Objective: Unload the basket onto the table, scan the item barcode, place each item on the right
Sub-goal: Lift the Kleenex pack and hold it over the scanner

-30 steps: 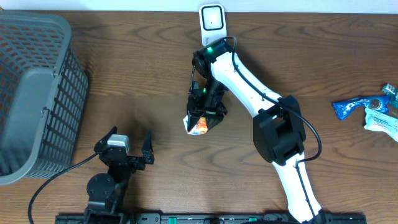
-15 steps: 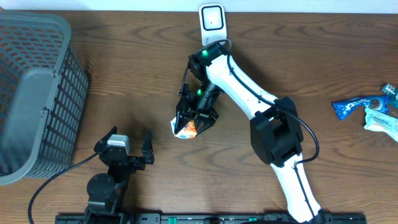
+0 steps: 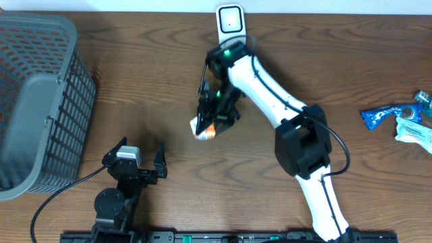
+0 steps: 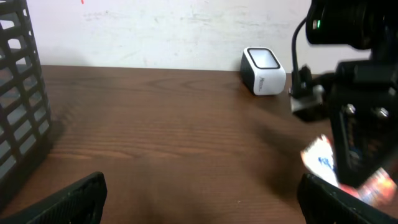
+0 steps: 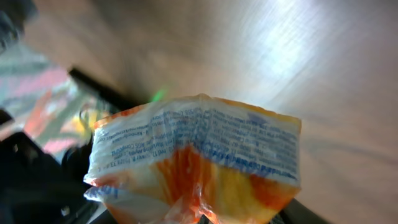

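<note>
Orange-and-white crinkly snack packet point(image 3: 204, 128) first: nearest me the left pincer point(image 3: 142, 144) sits wide open, unneeded; further out the right pincer point(image 3: 213, 120) grasps the packet above the brown wooden tabletop point(image 3: 135, 81), presumably to turn its code toward the white scanner point(image 3: 230, 20) beyond.

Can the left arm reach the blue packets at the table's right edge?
Probably not: the right arm, holding a snack packet, stretches between the left gripper and the far-off blue packets.
</note>
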Action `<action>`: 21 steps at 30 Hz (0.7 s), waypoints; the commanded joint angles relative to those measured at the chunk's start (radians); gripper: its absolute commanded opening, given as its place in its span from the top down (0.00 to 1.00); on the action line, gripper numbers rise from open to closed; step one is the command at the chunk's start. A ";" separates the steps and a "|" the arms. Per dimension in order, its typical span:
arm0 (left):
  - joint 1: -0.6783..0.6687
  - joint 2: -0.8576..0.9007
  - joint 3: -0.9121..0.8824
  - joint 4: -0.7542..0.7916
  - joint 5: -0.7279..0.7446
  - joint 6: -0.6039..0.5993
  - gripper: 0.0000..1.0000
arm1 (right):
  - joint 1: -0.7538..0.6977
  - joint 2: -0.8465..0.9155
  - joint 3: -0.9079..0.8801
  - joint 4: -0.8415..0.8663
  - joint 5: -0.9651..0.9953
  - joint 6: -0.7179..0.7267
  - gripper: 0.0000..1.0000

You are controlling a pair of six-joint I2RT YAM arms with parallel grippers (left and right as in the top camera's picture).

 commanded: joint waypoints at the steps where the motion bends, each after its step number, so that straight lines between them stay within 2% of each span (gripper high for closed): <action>1: -0.002 -0.007 -0.013 -0.033 0.021 0.006 0.02 | -0.034 0.002 0.122 0.056 0.172 0.082 0.60; 4: -0.002 -0.007 -0.013 -0.032 0.021 0.006 0.02 | -0.038 0.002 0.206 0.139 0.272 0.104 0.61; 7: -0.002 -0.007 -0.013 -0.032 0.021 0.006 0.02 | -0.037 0.002 0.247 0.301 0.467 0.111 0.62; 11: -0.002 -0.007 -0.013 -0.032 0.021 0.006 0.02 | -0.033 0.007 0.220 0.549 0.786 0.111 0.58; 15: -0.002 -0.007 -0.013 -0.032 0.021 0.006 0.02 | -0.036 0.013 0.155 0.815 1.037 0.111 0.63; 18: -0.002 -0.007 -0.013 -0.032 0.021 0.006 0.02 | -0.050 0.027 0.094 1.031 1.139 0.111 0.63; 21: -0.002 -0.007 -0.013 -0.032 0.021 0.006 0.02 | -0.068 0.062 0.041 1.243 1.152 0.084 0.58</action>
